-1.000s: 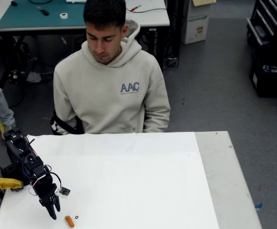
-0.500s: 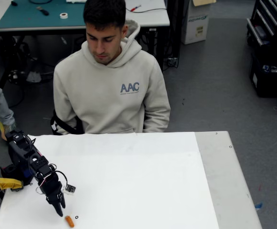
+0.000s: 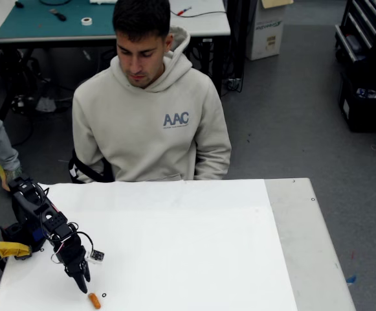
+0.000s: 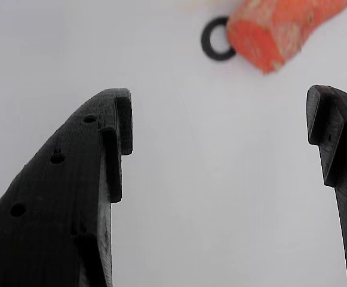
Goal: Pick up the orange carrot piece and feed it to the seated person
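One orange carrot piece [image 3: 94,300] lies on the white surface [image 3: 194,259] close to its near edge, just beyond your pincer [image 3: 83,284], which is spread wide and empty. Bring both fingers [image 4: 101,155] down astride the carrot, clear of the small black ring [image 4: 216,39] just beside it. Room is tight toward that edge; toward the seated person [image 3: 150,110], it's open.

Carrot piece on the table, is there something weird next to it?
Yes. A tiny black ring lies on the white table near the orange carrot piece, a stray bit unlike food. The open gripper hovers just short of both.
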`<act>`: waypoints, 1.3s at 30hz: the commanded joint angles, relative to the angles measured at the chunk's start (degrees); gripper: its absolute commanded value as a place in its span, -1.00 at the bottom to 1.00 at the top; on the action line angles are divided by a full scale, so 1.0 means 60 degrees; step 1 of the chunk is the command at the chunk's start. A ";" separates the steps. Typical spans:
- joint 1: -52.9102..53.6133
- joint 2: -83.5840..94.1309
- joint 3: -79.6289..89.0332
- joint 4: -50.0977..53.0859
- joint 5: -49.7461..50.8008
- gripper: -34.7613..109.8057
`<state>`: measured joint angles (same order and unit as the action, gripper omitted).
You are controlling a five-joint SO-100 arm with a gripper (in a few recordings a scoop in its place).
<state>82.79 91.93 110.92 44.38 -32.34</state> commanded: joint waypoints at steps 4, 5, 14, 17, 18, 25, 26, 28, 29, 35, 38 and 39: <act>0.0205 0.0322 -0.0293 -0.1641 0.1699 -0.20; 0.0205 0.0322 -0.0293 -0.1846 0.1890 -0.20; 0.1011 -0.0146 -0.0146 -0.2241 0.3076 -0.20; 0.1099 -0.0908 -0.0205 -0.2241 0.3179 -0.20; 0.1099 -0.1143 -0.0249 -0.2256 0.3252 -0.20; 0.0981 -0.1758 -0.0498 -0.2549 0.3311 -0.20; 0.0923 -0.1787 -0.0439 -0.2637 0.3311 -0.20; 0.0850 -0.1860 -0.0366 -0.2842 0.3311 -0.20; 0.0835 -0.1904 -0.0352 -0.2944 0.3311 -0.20; 0.0835 -0.2593 -0.0410 -0.3340 0.3267 -0.27; 0.0820 -0.2695 -0.0542 -0.3530 0.3179 -0.51; 0.0762 -0.2695 -0.0542 -0.3633 0.3149 -0.59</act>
<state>86.75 75.59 107.84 22.85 -12.30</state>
